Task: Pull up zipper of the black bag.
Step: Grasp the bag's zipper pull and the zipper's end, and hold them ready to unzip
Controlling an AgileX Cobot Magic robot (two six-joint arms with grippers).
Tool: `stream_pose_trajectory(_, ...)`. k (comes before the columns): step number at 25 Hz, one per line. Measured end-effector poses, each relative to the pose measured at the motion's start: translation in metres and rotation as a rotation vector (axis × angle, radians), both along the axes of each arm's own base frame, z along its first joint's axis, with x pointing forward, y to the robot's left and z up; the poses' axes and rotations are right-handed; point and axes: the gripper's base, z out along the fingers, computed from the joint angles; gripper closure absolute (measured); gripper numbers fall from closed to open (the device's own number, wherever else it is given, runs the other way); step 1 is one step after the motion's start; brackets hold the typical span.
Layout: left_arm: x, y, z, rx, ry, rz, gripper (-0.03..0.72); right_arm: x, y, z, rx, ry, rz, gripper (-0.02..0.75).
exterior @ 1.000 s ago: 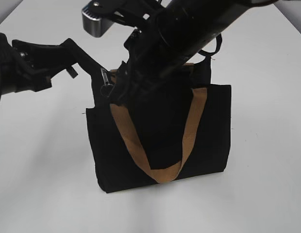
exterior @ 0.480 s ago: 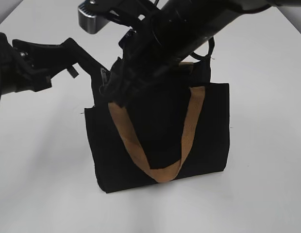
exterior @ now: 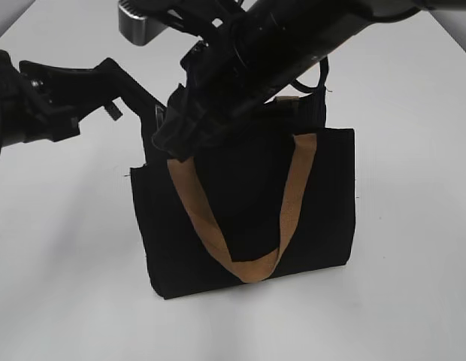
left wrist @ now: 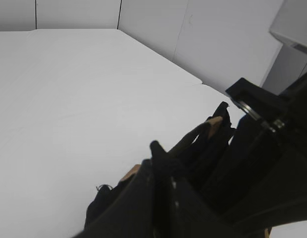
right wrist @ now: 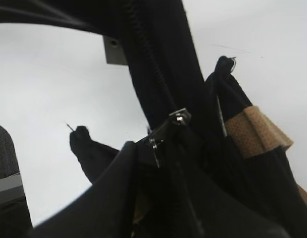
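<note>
The zipper (right wrist: 167,130) sits at the upper left end of the black bag (exterior: 248,218), near the corner where the top edge meets the side. In the right wrist view its small silvery metal pull shows against the black zip track (right wrist: 148,54), which runs up and away from it. The right gripper (right wrist: 158,148) is pressed right against that pull, its dark fingers (right wrist: 119,183) apparently pinched on it, though the contact itself is half hidden in black on black.

The bag stands upright on the white counter (exterior: 68,286), its front panel facing the exterior camera, a tan-brown handle (exterior: 252,259) hanging down the front in a V. A tan strap tab (right wrist: 252,129) shows near the bag's top in the right wrist view.

From the left, the left gripper (exterior: 146,105) reaches in to the bag's upper left corner, touching the fabric there. Its fingers (left wrist: 158,163) look clamped on a fold of black cloth at the bag's edge in the left wrist view. The right arm (exterior: 293,45) crosses down over the bag from the upper right.
</note>
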Motion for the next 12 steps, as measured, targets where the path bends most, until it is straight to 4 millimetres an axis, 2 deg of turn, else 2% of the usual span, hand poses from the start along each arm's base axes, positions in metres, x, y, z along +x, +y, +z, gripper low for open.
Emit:
stream_pose_trajectory(5,-0.001,-0.001,0.001,-0.015,0.000,-0.010,0.684,0.003,0.002,-0.010,-0.015,0.022,0.000,0.584)
stream_pose_trajectory(7,-0.001,-0.001,0.001,-0.024,0.008,-0.010,0.685,0.003,0.003,-0.011,-0.016,0.024,0.000,0.632)
stream_pose_trajectory(9,-0.001,-0.001,0.001,-0.031,0.011,-0.011,0.685,0.003,0.003,-0.011,-0.017,0.024,0.002,0.721)
stream_pose_trajectory(12,-0.001,-0.001,0.001,-0.036,0.015,-0.012,0.685,0.002,0.002,-0.008,-0.015,0.023,0.005,0.738)
